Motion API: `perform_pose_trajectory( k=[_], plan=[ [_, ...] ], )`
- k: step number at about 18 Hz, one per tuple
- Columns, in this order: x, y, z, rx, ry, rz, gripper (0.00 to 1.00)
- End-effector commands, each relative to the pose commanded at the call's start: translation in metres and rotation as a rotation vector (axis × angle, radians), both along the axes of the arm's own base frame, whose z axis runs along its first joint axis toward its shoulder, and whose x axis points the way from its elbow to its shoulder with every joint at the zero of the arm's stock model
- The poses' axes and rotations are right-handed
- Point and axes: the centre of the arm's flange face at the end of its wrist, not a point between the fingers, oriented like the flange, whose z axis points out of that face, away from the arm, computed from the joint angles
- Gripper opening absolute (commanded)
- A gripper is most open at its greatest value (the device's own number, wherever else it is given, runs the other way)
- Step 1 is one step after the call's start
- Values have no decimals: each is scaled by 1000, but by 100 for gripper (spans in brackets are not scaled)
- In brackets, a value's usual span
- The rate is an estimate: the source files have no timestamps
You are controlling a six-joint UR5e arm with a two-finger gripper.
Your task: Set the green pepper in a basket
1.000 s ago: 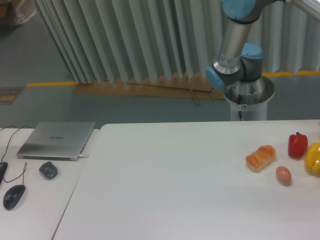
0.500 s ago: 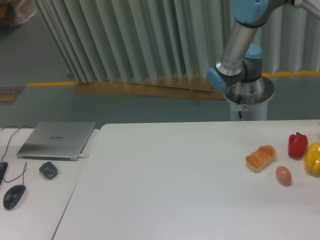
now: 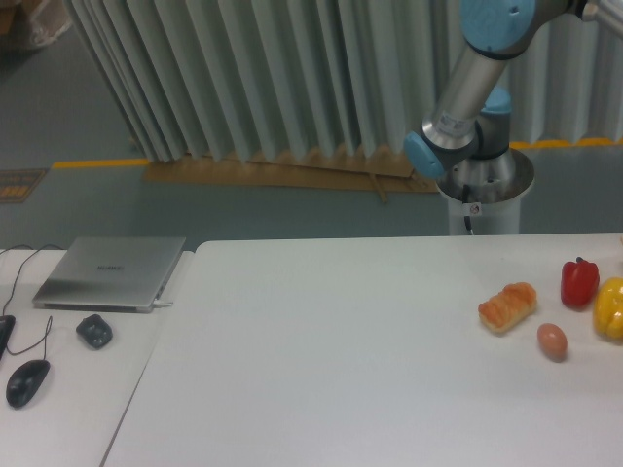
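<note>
The green pepper is out of view, and so is the basket. Only the arm's base and lower links (image 3: 467,117) show, rising behind the table's far right edge and leaving the frame at the top right. The gripper itself is outside the picture.
On the white table (image 3: 321,350) at the right lie a bread roll (image 3: 507,306), a brown egg (image 3: 552,341), a red pepper (image 3: 579,282) and a yellow pepper (image 3: 611,309) cut by the frame edge. A closed laptop (image 3: 110,272), a dark mouse (image 3: 27,381) and a small dark object (image 3: 94,331) sit on the left desk.
The arm's upper link has swung to the right and downward, leaning further toward the top right corner. Nothing on the table has moved.
</note>
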Motion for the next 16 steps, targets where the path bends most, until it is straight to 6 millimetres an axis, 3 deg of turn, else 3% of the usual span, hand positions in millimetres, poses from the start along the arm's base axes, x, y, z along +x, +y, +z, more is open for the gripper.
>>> perform_pose_trajectory(
  k=[7,16],
  plan=[
    [3,6,11,9,16,-5,100],
    [46,62,61,57,66,-2,100]
  ],
)
